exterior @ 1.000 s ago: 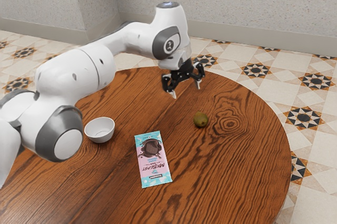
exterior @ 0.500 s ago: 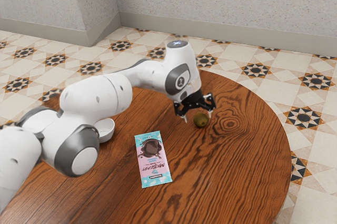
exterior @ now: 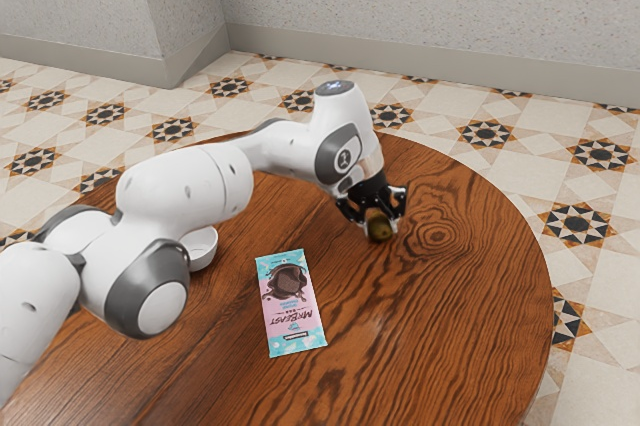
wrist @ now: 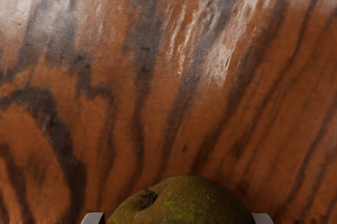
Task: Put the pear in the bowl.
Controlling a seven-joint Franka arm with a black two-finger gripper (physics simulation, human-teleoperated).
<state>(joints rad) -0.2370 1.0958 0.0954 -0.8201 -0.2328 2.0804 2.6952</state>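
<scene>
The gripper (exterior: 381, 231) is low at the table, its two fingers against opposite sides of the brownish-green pear (exterior: 380, 227). In the wrist view the pear (wrist: 181, 203) lies between the tips of the gripper (wrist: 178, 219), one tip touching each side, with its dark stem end showing. The pear is at table level; whether it touches the wood cannot be told. A white bowl (exterior: 204, 250) stands toward the exterior view's left, partly hidden behind the arm.
A pink and light-blue chocolate bar (exterior: 291, 303) lies flat on the round wooden table (exterior: 430, 346), between the bowl and the pear but nearer the exterior camera. The table's curved edge runs beyond the pear on the exterior view's right.
My hand has come down from above the table to the pear, toward the exterior view's right. The fingers, spread wide before, have closed in on it. The arm now covers part of the bowl.
</scene>
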